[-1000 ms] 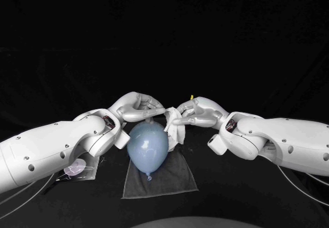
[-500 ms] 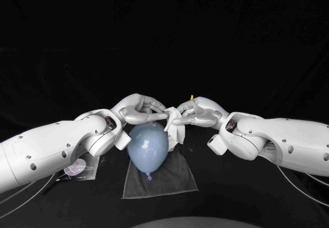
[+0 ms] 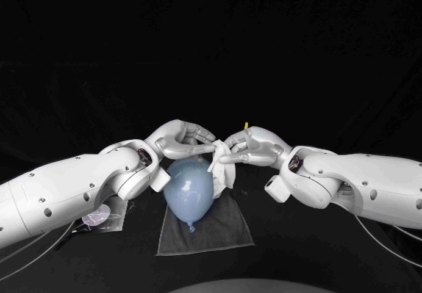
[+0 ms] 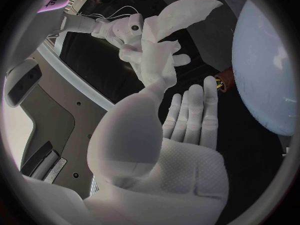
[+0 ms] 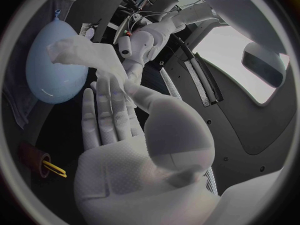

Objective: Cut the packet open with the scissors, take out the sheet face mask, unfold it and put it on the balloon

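A black table (image 3: 290,262) spreads out below the left hand (image 3: 180,139) and the right hand (image 3: 255,146), matte and unmarked. Beyond the fingertips of both hands a black backdrop (image 3: 211,55) closes off the scene; where the table ends and the backdrop begins cannot be told. On the robot's side of the hands a dark grey cloth (image 3: 220,235) lies flat on the table, catching enough light to stand out from the black around it.

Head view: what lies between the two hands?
The white sheet mask, gripped by the right hand, by the balloon, in the head view.
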Robot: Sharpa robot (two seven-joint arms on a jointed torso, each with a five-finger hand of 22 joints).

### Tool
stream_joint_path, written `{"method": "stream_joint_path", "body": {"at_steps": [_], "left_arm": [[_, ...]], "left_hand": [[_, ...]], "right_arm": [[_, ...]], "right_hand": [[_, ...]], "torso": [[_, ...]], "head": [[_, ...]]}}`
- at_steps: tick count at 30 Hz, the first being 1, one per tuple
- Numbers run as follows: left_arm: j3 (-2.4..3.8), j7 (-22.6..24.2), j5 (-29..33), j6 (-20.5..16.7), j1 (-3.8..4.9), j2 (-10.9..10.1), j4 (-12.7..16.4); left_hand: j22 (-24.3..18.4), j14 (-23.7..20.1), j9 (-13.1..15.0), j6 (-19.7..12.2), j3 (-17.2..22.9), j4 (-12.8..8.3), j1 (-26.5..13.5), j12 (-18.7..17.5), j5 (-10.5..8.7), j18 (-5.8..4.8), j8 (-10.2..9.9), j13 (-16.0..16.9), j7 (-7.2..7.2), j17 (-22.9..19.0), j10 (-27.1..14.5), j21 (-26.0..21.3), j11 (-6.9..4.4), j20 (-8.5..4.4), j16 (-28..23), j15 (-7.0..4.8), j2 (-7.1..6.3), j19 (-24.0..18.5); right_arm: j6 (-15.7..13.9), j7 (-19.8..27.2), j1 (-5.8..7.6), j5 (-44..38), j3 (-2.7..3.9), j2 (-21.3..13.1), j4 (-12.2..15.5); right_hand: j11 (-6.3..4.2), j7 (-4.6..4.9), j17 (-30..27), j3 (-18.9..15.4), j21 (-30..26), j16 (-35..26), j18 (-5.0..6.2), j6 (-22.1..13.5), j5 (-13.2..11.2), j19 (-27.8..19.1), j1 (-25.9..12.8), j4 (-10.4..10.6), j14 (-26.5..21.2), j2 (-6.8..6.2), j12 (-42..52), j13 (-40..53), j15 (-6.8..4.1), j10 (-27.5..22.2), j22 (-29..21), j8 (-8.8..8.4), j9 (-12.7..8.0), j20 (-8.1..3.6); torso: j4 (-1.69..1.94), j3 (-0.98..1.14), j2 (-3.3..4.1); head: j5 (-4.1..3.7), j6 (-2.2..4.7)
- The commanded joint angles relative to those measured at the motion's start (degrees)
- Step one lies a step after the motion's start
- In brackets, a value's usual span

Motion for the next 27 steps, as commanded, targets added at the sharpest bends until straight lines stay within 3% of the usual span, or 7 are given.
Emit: {"method": "stream_joint_path", "body": {"at_steps": [1, 6, 9, 20, 22, 27], "left_arm": [[0.05, 1.29, 0.59, 0.99, 0.06, 0.22, -0.01], [0.05, 2.14, 0.65, 1.9, 0.07, 0.35, 0.05], [0.05, 2.91, 0.76, 2.52, 0.07, 0.4, 0.13], [0.05, 5.88, 3.64, 2.0, 0.06, 0.47, 0.25], [0.05, 6.69, 4.61, 1.01, 0.06, 0.48, 0.23], [0.05, 8.73, 5.63, -1.76, 0.05, 0.45, 0.36]], "left_hand": [[0.01, -0.01, -0.08, 2.34, 0.47, -0.28, 1.17, -0.28, -0.31, 0.64, 0.78, -0.48, 0.36, -0.34, 1.0, -0.12, -0.27, -0.07, 0.29, -0.41, 0.41, 0.26], [0.59, 0.58, -0.26, 9.31, 3.24, -0.36, 2.97, -0.06, -0.3, 0.69, 2.55, -1.42, -2.43, -0.82, 4.71, 0.79, -1.06, -0.67, 0.65, -1.16, 2.66, 0.34], [1.23, 1.14, -0.46, 12.04, 4.78, -0.43, 3.49, -0.37, -0.3, 0.69, 2.9, -2.15, -3.33, -0.91, 7.38, 1.73, -1.62, -1.1, 1.21, -1.66, 3.14, 0.36], [3.91, 1.53, -0.49, 15.27, 9.29, -1.44, 3.48, -3.04, -0.31, 0.52, 2.99, -4.71, -3.34, -1.47, 13.37, 5.07, -2.96, -2.08, 2.11, -2.72, 4.56, -1.46], [4.81, 2.14, 0.11, 16.43, 10.2, -2.48, 3.78, -2.69, -0.3, 0.65, 3.79, -4.71, -3.46, -1.53, 15.87, 6.34, -3.89, -2.52, 2.49, -3.52, 4.47, -1.48], [7.4, 2.88, 0.76, 17.35, 14.05, -4.74, 3.7, -2.82, -0.26, 0.54, 3.91, -4.72, -3.12, -1.88, 17.76, 9.79, -4.71, -3.56, 2.62, -4.27, 3.48, -2.44]], "right_arm": [[0.81, 0.31, -0.04, 0.08, 0.06, 0.02, 0.1], [0.76, 0.33, -0.06, 0.07, 0.06, 0.1, 0.01], [0.74, 0.34, -0.07, 0.07, 0.06, 0.16, -0.06], [0.57, 0.07, -0.08, 0.07, 0.06, 0.19, -0.44], [0.33, -0.18, -0.08, 0.03, 0.06, 0.15, -0.6], [-0.65, -0.91, -0.08, -0.15, 0.06, -0.02, -0.98]], "right_hand": [[-0.3, 0.03, 0.05, 0.39, -0.12, 0.03, 0.62, 0.31, 0.17, 0.49, 0.36, -0.01, 0.4, 0.04, 0.03, 0.07, 0.04, 0.04, 0.09, 0.14, 0.1, 0.01], [-0.3, 0.03, 0.05, 0.39, -0.12, 0.03, 0.62, 0.31, 0.17, 0.49, 0.36, -0.01, 0.4, 0.04, 0.03, 0.07, 0.04, 0.04, 0.09, 0.14, 0.1, 0.01], [-0.3, 0.03, 0.05, 0.39, -0.12, 0.03, 0.62, 0.31, 0.17, 0.49, 0.36, -0.01, 0.4, 0.04, 0.03, 0.07, 0.04, 0.04, 0.09, 0.14, 0.1, 0.01], [-0.31, 0.02, 0.14, 0.51, -0.13, 0.01, 0.61, 0.32, 0.17, 0.53, 0.35, -0.03, 0.41, 0.0, 0.03, 0.08, 0.03, 0.08, 0.09, 0.15, 0.14, -0.01], [-0.31, 0.02, 0.14, 0.51, -0.13, 0.01, 0.61, 0.32, 0.17, 0.53, 0.35, -0.03, 0.41, 0.0, 0.03, 0.08, 0.03, 0.08, 0.09, 0.15, 0.14, -0.01], [-0.3, 0.03, 0.17, 0.52, -0.13, 0.01, 0.61, 0.32, 0.16, 0.54, 0.31, -0.02, 0.41, -0.04, 0.02, 0.08, 0.04, 0.08, 0.09, 0.14, 0.15, -0.01]], "torso": [[0.01, -0.02, -0.03], [0.04, -0.03, 0.02], [0.04, -0.04, 0.01], [0.02, -0.04, -0.04], [0.0, -0.03, -0.02], [-0.06, -0.04, -0.01]], "head": [[-0.01, -0.04], [0.02, -0.15], [0.01, -0.13], [0.16, -0.14], [0.18, -0.06], [0.12, 0.16]]}}
